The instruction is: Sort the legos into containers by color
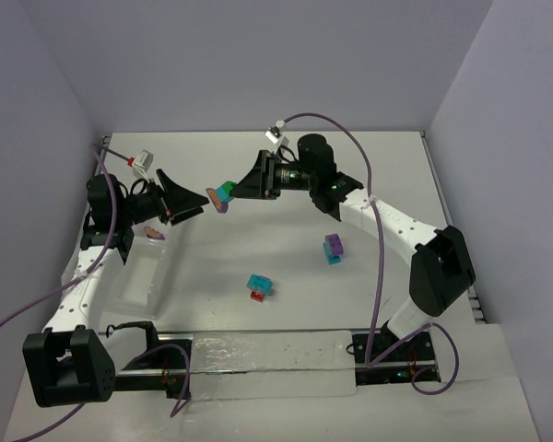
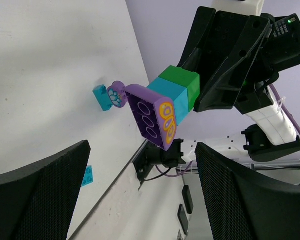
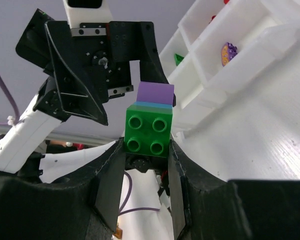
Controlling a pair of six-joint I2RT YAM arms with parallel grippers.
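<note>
My right gripper (image 1: 243, 184) is shut on a three-brick stack (image 1: 226, 193) held in the air above the table's middle left. In the right wrist view its jaws (image 3: 146, 146) pinch the green brick (image 3: 149, 132), with a cyan brick and a purple brick (image 3: 156, 92) beyond it. My left gripper (image 1: 199, 204) is open and faces the stack's purple end, just short of it. In the left wrist view the stack (image 2: 170, 97) hangs ahead of the open fingers (image 2: 250, 195). The clear tray (image 1: 134, 281) lies at the left.
A purple-on-cyan pair (image 1: 333, 248) and a cyan-on-red pair (image 1: 260, 286) sit on the table centre. The tray's compartments (image 3: 230, 30) hold a purple piece (image 3: 228, 52), a green one (image 3: 179, 59) and a red one. A clear strip (image 1: 267, 354) lies along the near edge.
</note>
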